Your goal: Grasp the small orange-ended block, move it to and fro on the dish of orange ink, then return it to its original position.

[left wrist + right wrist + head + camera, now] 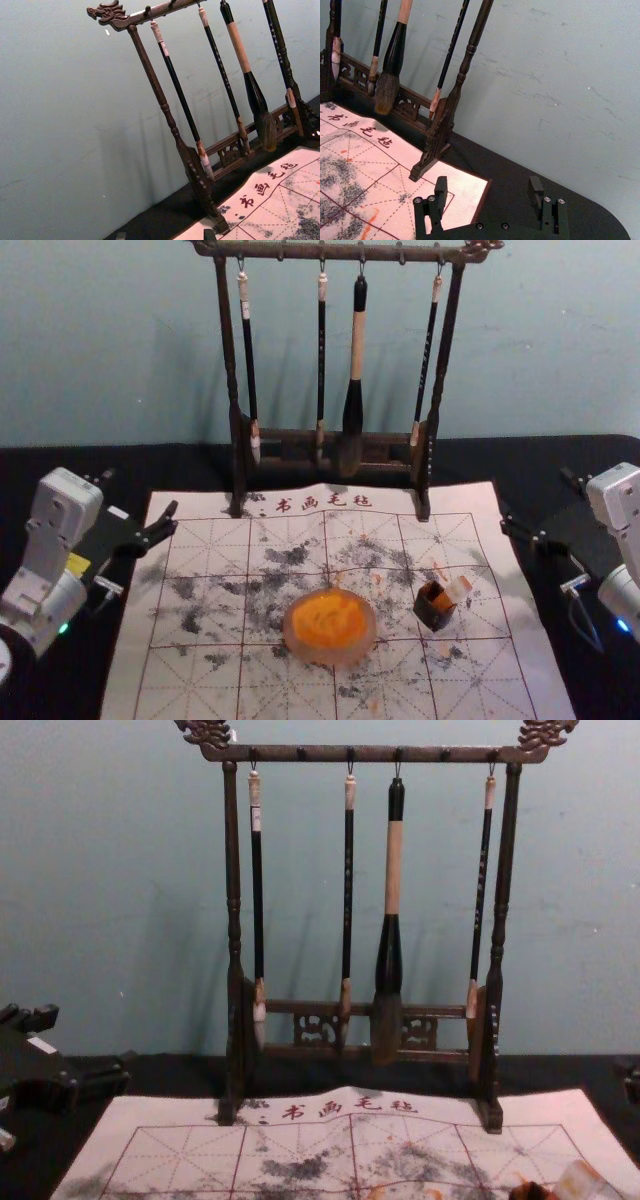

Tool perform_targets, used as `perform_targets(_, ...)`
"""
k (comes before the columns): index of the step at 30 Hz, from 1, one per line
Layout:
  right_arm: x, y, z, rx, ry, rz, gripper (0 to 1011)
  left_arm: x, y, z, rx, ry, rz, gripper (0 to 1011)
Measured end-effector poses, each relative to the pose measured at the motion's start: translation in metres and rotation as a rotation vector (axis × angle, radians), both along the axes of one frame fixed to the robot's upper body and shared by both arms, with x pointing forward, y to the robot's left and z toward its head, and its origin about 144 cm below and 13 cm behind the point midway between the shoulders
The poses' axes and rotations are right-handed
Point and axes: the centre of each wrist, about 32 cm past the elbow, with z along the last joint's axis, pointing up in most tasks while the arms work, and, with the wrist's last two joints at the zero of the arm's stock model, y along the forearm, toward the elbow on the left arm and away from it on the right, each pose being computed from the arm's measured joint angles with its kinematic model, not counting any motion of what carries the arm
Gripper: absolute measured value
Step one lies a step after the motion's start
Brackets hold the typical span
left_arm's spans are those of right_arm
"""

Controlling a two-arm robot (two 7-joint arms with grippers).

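One pale mat [120, 695], gridded and blotched with black, spreads over the lower middle of the head view, on a dark table [180, 468].

One dark wooden rack [445, 360], upright at upper centre, its feet on the mat's far edge. Four brushes [357, 335] hang from its top bar, tips down, one much thicker than the rest.

Two grippers, both above the table and holding nothing. Left gripper [140, 494]: left side of the frame, beside the mat's edge, fingers spread apart. Right gripper [536, 499]: right side of the frame, fingers likewise parted.

One round dish of orange ink [330, 625], lower centre, lying on the mat.

One small dark box [434, 608], right of the dish and apart from it, open at the top.

One small block [458, 589], right of centre, leaning in the box's mouth. It lies below and left of the right gripper, well apart from it, and farther still from the left, to that one's lower right. Long axis: tilted, running lower left to upper right. Its pale end points to the upper right, clear of the box; orange shows lower down, towards the box.
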Motion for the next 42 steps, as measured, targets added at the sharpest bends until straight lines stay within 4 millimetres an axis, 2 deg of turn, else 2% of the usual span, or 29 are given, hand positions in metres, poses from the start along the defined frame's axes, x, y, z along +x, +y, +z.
perform_targets(42, 0.0018, -0.0004, 0.0008, 0.005, -0.003, -0.002, 1000, 0.0, 0.0, 0.0, 0.0, 0.0, 0.0, 1001)
